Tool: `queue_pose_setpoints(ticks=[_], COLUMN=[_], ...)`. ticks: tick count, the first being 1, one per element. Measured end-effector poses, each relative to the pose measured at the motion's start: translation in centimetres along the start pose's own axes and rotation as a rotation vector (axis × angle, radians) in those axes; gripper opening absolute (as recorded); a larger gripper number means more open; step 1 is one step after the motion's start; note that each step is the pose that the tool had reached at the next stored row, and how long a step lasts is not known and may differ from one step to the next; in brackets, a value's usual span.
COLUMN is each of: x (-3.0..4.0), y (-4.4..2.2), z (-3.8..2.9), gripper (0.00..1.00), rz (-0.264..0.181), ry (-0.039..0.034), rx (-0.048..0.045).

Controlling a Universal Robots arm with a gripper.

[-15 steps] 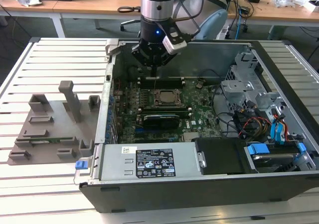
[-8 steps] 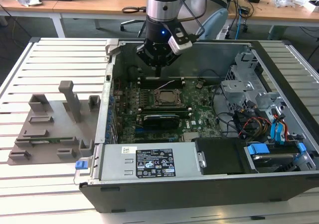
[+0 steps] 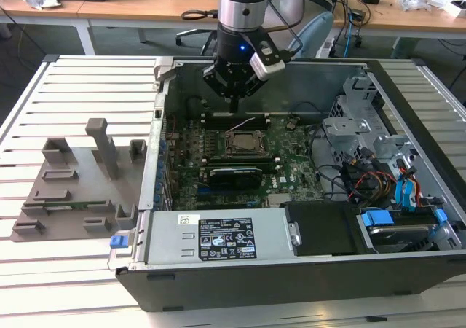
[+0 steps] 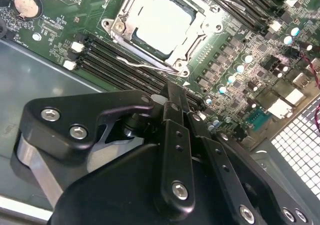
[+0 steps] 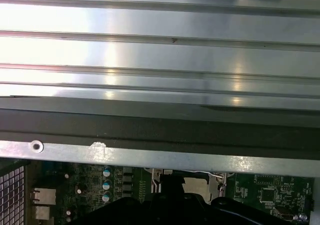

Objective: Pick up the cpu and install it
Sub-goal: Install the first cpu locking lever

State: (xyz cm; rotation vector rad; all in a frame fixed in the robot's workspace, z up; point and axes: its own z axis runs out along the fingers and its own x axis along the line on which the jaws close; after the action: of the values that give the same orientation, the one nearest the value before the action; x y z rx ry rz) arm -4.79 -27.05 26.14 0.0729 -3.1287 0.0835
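— Where's the cpu?
— The cpu (image 4: 162, 22) lies flat inside the socket frame (image 4: 199, 35) on the motherboard (image 4: 240, 55), with memory slots (image 4: 117, 60) just beside it.
— The gripper?
— The gripper (image 4: 176, 92) hangs above the board with its fingers pressed together, holding nothing. The exterior view shows the computer case (image 3: 255, 280) on a slatted table (image 3: 80, 87).

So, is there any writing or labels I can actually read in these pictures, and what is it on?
The white label on the grey box inside the computer case: print too small to read.
White lettering on the motherboard in the second wrist view: too blurred to read.
No text is legible.
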Motion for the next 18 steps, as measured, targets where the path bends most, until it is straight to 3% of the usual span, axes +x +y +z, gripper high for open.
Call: queue_pose_setpoints(ticks=[4,5,6,7,9,10,12,14,16,18], x=[0.03,0.1,0.16,0.21,0.24,0.25,0.25,0.25,0.2,0.15], y=[-0.12,-0.37,-0.75,-1.44,-1.88,-2.03,-2.19,-2.22,-2.17,-2.16], z=[0.08,0.18,0.29,0.45,0.53,0.56,0.65,1.11,2.11,2.3], gripper=[0.11,0.11,0.11,0.11,0.11,0.11,0.11,0.11,0.11,0.11], rz=[0.0,0.0,0.0,0.0,-0.001,-0.001,-0.001,-0.001,-0.007,-0.022], ry=[-0.0001,-0.0003,-0.0008,-0.0021,-0.0032,-0.0044,-0.0063,-0.0065,-0.0062,-0.0059], rx=[-0.0006,-0.0054,-0.019,-0.0456,-0.0697,-0.0941,-0.1314,-0.1364,-0.1364,-0.1361])
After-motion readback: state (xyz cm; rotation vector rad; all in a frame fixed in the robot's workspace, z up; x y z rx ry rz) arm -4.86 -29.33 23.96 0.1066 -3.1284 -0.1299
